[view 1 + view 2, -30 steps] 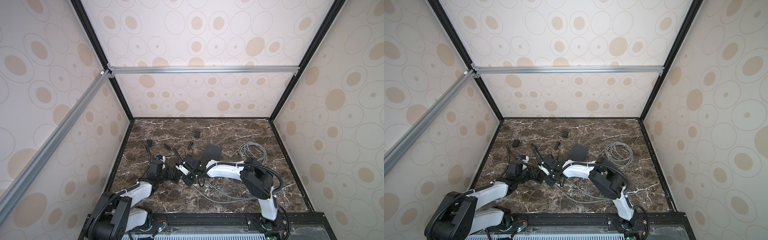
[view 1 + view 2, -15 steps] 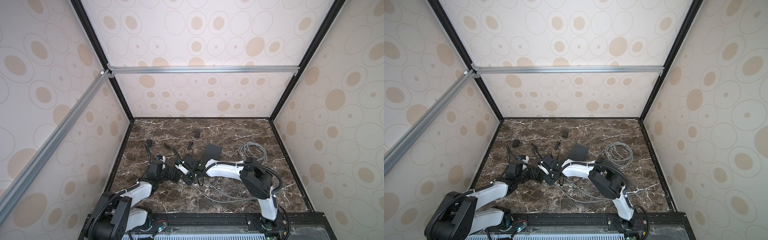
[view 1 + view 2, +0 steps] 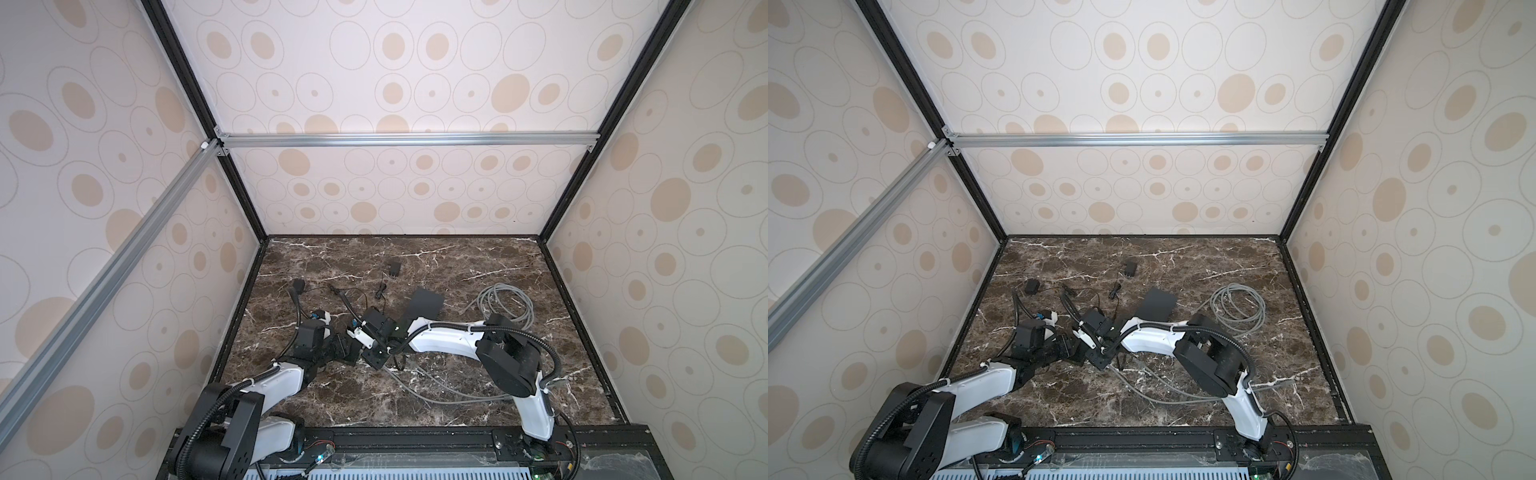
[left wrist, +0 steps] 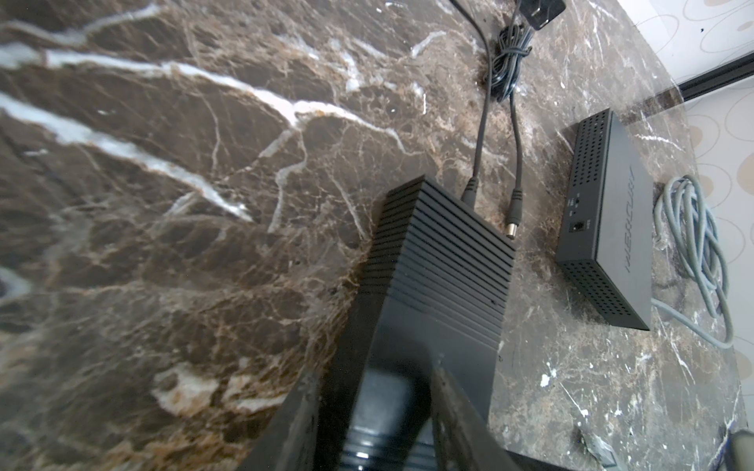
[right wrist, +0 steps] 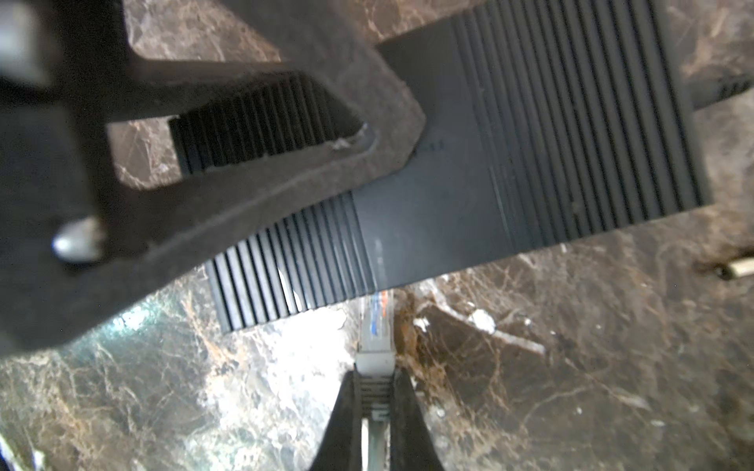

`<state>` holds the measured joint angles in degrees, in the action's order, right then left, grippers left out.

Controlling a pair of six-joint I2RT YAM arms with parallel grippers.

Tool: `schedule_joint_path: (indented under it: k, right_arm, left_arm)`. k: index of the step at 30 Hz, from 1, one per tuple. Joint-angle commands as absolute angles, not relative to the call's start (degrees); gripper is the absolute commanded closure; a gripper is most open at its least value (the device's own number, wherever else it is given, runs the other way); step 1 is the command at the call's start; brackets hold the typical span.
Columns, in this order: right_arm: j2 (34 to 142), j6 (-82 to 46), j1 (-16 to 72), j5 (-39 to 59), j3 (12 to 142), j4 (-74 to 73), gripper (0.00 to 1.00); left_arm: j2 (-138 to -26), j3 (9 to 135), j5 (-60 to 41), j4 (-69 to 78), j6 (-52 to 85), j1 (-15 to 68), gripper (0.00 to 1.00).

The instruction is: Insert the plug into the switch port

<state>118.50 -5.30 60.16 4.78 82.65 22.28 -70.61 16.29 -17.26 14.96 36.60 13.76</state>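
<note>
Nearest the front rail, the left arm (image 3: 274, 380) and right arm (image 3: 449, 345) both lie low over the marble table (image 3: 478, 266). Their forearms reach inward so the wrists meet left of centre.

The right gripper (image 5: 373, 379) is clenched on the grey boot of the plug (image 5: 377, 322). The plug's clear tip meets the near edge of the switch (image 5: 530, 142) (whether it sits in a port cannot be told). Only the right wrist view shows this contact.

The left gripper (image 4: 379, 391) grasps that ribbed black switch, with one finger (image 5: 245, 183) flat on its top face.

Beyond, both wrist views show a power lead (image 4: 477, 155) running into the switch's far end, with a loose barrel connector (image 4: 512, 228) beside it. Further off lie a second black box (image 4: 612, 228) and a coiled grey cable (image 3: 505, 305).
</note>
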Motion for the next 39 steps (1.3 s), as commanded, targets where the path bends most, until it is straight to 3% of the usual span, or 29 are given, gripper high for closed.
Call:
schedule_joint_path:
  k: [1,39]
  right_arm:
    - [118.9,-2.9,61.2,6.5,83.9,19.9,0.98]
    - [112.4,6.4,61.5,7.4,77.8,13.6,1.00]
  left_arm:
    - [-71.8,16.5,-18.2,13.5,35.4,13.5,0.55]
    - [-73.1,15.8,-23.4,17.8,34.8,14.5,0.54]
